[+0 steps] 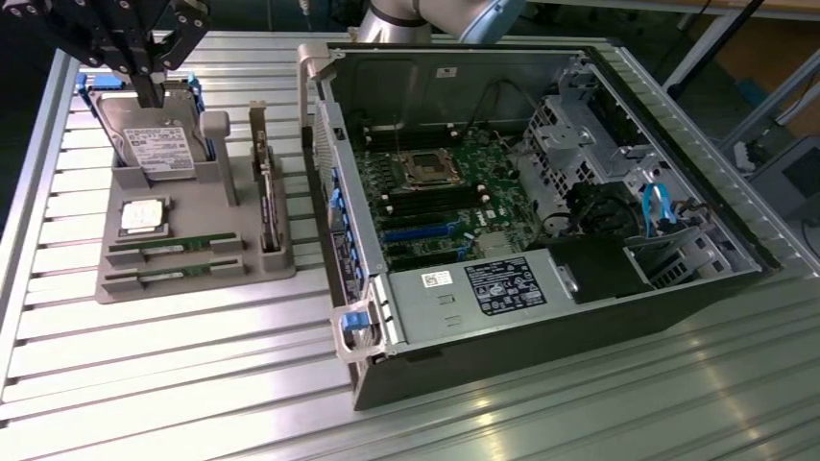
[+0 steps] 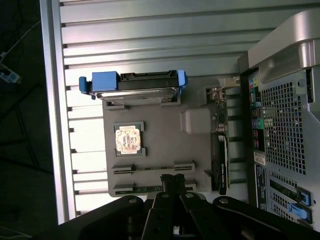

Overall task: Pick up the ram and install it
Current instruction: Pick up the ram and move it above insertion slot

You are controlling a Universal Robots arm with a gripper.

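Observation:
Two green ram sticks lie side by side in slots at the front of the grey parts tray (image 1: pixel 192 293), one (image 1: pixel 173 248) just behind the other (image 1: pixel 173 274). The wrist view looks down on the same sticks (image 2: pixel 150 169) (image 2: pixel 145 189). My gripper (image 1: pixel 152 88) hangs high over the tray, in front of the hard drive (image 1: pixel 160 144), well above the ram. Its fingers (image 2: pixel 172 181) are shut together with nothing between them. The open computer case (image 1: pixel 539 192) lies on the exterior view's right, with the motherboard's dark memory slots (image 1: pixel 413 204) exposed.
On the tray also sit a blue-framed hard drive (image 2: pixel 132 86), a square silver processor (image 1: pixel 144 217) (image 2: pixel 128 139) and an upright card with a bracket (image 1: pixel 267 192) (image 2: pixel 220 155). The case's raised side wall (image 1: pixel 336 192) stands between tray and motherboard. Everything rests on a ribbed aluminium table (image 1: pixel 192 384).

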